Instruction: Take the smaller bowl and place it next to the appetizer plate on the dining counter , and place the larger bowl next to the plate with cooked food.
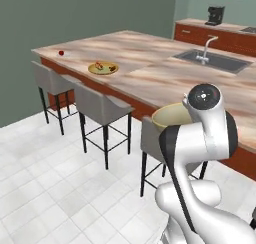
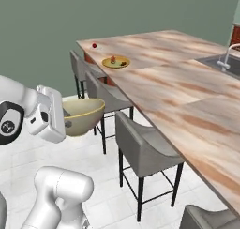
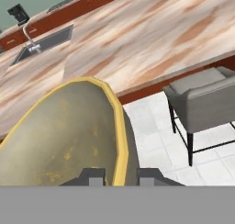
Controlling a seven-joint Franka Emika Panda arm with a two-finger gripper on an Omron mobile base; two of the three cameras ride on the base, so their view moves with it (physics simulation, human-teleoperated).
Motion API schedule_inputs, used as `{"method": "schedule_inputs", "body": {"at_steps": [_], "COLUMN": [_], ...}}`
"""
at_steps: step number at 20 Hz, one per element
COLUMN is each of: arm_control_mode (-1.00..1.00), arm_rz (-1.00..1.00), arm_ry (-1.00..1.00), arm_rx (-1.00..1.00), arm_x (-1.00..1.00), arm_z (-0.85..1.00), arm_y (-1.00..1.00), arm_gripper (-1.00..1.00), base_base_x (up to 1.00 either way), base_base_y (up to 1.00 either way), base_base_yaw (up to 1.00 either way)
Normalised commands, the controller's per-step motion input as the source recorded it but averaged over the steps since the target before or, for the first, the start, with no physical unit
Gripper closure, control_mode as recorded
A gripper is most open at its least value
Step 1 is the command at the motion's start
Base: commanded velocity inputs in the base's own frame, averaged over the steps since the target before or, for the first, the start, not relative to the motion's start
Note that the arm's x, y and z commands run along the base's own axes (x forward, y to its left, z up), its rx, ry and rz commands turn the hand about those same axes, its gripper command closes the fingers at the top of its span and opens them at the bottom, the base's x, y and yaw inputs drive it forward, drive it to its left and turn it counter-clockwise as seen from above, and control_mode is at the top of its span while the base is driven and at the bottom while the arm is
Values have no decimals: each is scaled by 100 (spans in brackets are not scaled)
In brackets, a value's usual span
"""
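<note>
You have the larger bowl [image 2: 83,115] up in the air beside the counter [image 2: 173,89], carried over the white floor tiles and not resting on anything. In the right base view it sits just right of the white hand, wide and deep, cream-beige outside with a yellowish rim and a pale olive inside. In the left base view the bowl [image 1: 172,117] peeks out behind the arm's upper joint, level with the counter's near edge and above a grey stool [image 1: 150,138].

Look at the hand view: the gripper [image 3: 120,176] has its fingers drawn together on the bowl's rim, one dark tip inside the wall and one outside. The bowl [image 3: 64,136] tilts across the lower left of that view, its olive inside mottled with yellow flecks, its rim a bright yellow band.

Far down the counter, toward its far end, you can see the food plate [image 1: 103,68], yellow-rimmed, with small red and brown pieces on it. Beyond it, close to the far corner, lies a small red morsel [image 1: 61,52]; the white plate under it is too faint to make out. The bowl is well apart from both.

To the right, a sink [image 1: 212,60] with a pale faucet is set into the marble top.
</note>
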Motion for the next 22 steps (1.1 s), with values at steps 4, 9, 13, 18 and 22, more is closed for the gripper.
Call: {"method": "schedule_inputs", "body": {"at_steps": [4, 9, 13, 18, 22], "arm_control_mode": [100, 100, 100, 100, 100], "arm_rz": [0, 0, 0, 0, 0], "arm_ry": [0, 0, 0, 0, 0], "arm_rx": [0, 0, 0, 0, 0], "arm_x": [0, 0, 0, 0, 0], "arm_z": [0, 0, 0, 0, 0], "arm_y": [0, 0, 0, 0, 0], "arm_gripper": [100, 100, 100, 100, 100], "base_base_x": [100, 100, 100, 100, 99], "base_base_y": [51, 52, 61, 47, 51], "base_base_yaw": [-28, -27, -27, -30, -29]}}
